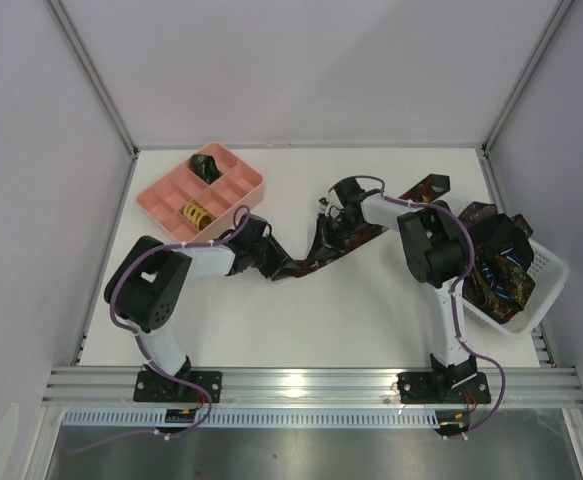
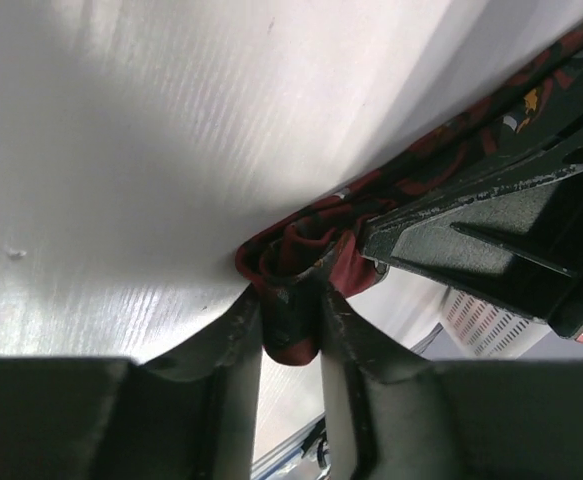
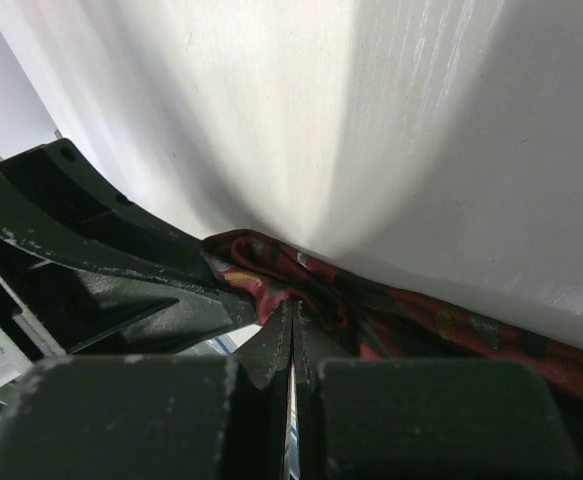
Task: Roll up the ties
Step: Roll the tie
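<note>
Now the roll has to be started at the end of the tie (image 2: 293, 248). Doing that well means keeping the first fold tight and square. The pinched end should be turned over onto the strip behind it without letting the fabric skew sideways, while the other arm keeps the length flat and lightly taut on the counter (image 1: 351, 320). A loose or crooked first turn would likely give a cone instead of a neat coil.

The left fingers (image 2: 239, 340) stand narrow, closed on a bunched red fold of the tie that sits right between their tips, low over the counter. The right fingers (image 3: 321, 352) are pressed fully together, with the tie's edge touching their tips; whether any cloth is nipped between them I cannot tell. From the left fingers the tie runs past the right fingers and on toward the basket (image 1: 549, 278) beyond them, which holds more ties (image 1: 501, 265). The tray (image 1: 159, 196) lies behind the left fingers, apart from the tie.
</note>
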`<state>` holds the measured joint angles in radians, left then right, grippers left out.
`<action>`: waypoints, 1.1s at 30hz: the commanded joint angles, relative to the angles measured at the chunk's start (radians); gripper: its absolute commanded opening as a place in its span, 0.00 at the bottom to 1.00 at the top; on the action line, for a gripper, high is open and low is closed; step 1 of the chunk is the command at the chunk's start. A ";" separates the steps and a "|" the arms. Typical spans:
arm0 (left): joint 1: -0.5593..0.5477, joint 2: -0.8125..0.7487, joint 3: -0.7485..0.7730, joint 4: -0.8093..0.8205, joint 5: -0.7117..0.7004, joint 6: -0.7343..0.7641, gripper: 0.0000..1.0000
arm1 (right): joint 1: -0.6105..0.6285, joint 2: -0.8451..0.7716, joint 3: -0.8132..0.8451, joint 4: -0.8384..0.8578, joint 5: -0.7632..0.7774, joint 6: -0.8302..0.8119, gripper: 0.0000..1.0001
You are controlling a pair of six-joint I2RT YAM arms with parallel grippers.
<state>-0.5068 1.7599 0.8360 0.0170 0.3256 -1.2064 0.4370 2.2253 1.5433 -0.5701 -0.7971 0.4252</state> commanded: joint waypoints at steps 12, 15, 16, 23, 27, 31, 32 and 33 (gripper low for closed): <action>0.040 -0.098 -0.023 -0.156 -0.085 0.157 0.00 | 0.060 -0.039 0.032 -0.024 0.068 -0.014 0.00; 0.045 -0.184 -0.055 -0.227 -0.129 0.208 0.01 | 0.083 -0.056 0.031 -0.027 0.068 0.000 0.00; 0.048 -0.204 -0.063 -0.239 -0.138 0.224 0.00 | 0.088 -0.061 0.031 -0.022 0.067 0.003 0.00; 0.056 -0.318 -0.040 -0.428 -0.240 0.301 0.00 | 0.160 -0.073 0.057 -0.019 0.059 0.027 0.00; 0.056 -0.339 -0.009 -0.472 -0.286 0.329 0.00 | 0.178 -0.050 0.073 -0.008 0.058 0.038 0.00; 0.056 -0.335 0.014 -0.499 -0.301 0.340 0.00 | 0.189 -0.032 0.104 -0.005 0.044 0.055 0.00; 0.056 -0.336 0.018 -0.505 -0.301 0.341 0.00 | 0.189 -0.030 0.109 -0.007 0.045 0.055 0.00; 0.056 -0.341 0.021 -0.511 -0.309 0.343 0.01 | 0.195 -0.030 0.113 -0.013 0.045 0.057 0.00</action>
<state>-0.4583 1.4544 0.8124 -0.4488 0.0628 -0.9024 0.6220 2.2028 1.6062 -0.5766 -0.7490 0.4667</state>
